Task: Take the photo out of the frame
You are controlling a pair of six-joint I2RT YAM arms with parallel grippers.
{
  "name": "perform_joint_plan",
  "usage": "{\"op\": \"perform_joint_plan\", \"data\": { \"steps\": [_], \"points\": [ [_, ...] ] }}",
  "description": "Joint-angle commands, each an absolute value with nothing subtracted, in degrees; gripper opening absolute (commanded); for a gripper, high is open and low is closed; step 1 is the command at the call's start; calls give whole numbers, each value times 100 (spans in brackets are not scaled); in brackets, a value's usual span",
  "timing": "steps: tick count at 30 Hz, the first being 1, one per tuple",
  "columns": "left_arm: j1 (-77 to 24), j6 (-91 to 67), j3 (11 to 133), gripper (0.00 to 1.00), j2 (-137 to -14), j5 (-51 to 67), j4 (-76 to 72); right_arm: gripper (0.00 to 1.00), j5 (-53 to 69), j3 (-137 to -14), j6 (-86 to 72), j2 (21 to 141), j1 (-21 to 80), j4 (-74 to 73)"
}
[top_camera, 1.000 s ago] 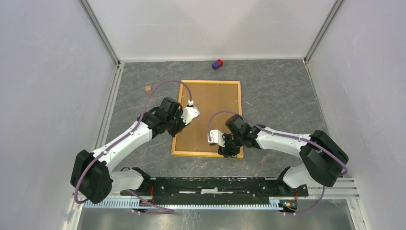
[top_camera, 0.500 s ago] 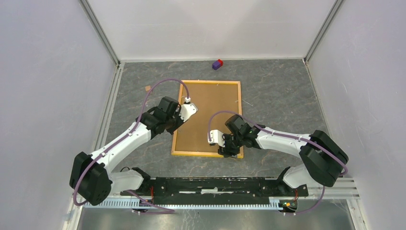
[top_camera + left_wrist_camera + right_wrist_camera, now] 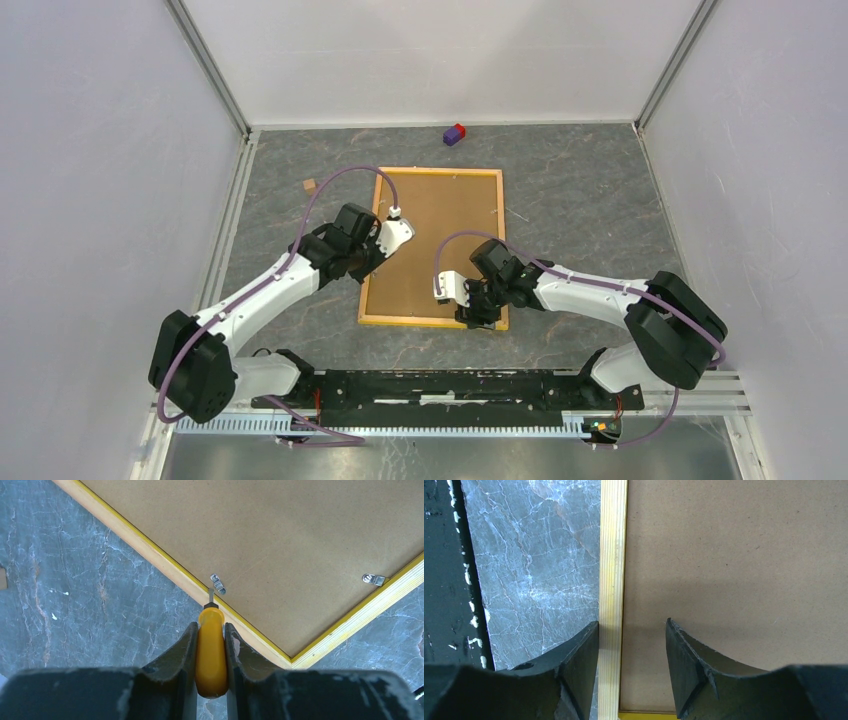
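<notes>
Where it lies back-up on the grey table (image 3: 580,210), mid-picture in the top view, the frame (image 3: 435,240) shows brown board inside a narrow yellow-orange border. At its lower right corner, the right gripper (image 3: 631,630) spreads its fingers astride the edge rail. At the left edge, the left gripper (image 3: 210,630) pinches a yellow-handled screwdriver (image 3: 211,655), tip just beside a small metal clip (image 3: 217,583).

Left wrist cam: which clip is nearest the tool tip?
The clip directly ahead of the yellow tool, on the frame's left rail; the other clip sits far off on the right rail.
</notes>
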State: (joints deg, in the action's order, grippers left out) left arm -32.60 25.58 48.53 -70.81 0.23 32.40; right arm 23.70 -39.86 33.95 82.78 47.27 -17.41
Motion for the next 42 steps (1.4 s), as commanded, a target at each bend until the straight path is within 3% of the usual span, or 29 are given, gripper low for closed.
{"op": "perform_joint_plan", "data": {
  "steps": [1,21,28,33,38,42],
  "points": [
    [-3261,2492,4804,2,-7158,133,3141,54,2387,-3964,3358,8534,4764,-1812],
    [-3312,1186,5045,2,-7234,871,3630,32,2432,-4017,3289,8679,4764,-1828],
    [-3313,837,4987,2,-7034,433,3371,23,2447,-4023,3273,8676,4758,-1840],
    [-3307,-135,4959,2,-6617,-1102,3094,7,2438,-4051,3209,8714,4763,-1839],
    [-3305,-1029,5098,2,-6658,-1722,3429,3,2443,-4067,3151,8736,4764,-1815],
    [-3306,-1325,5015,2,-6668,-1401,3446,3,2426,-4078,3131,8777,4763,-1803]
  ]
}}
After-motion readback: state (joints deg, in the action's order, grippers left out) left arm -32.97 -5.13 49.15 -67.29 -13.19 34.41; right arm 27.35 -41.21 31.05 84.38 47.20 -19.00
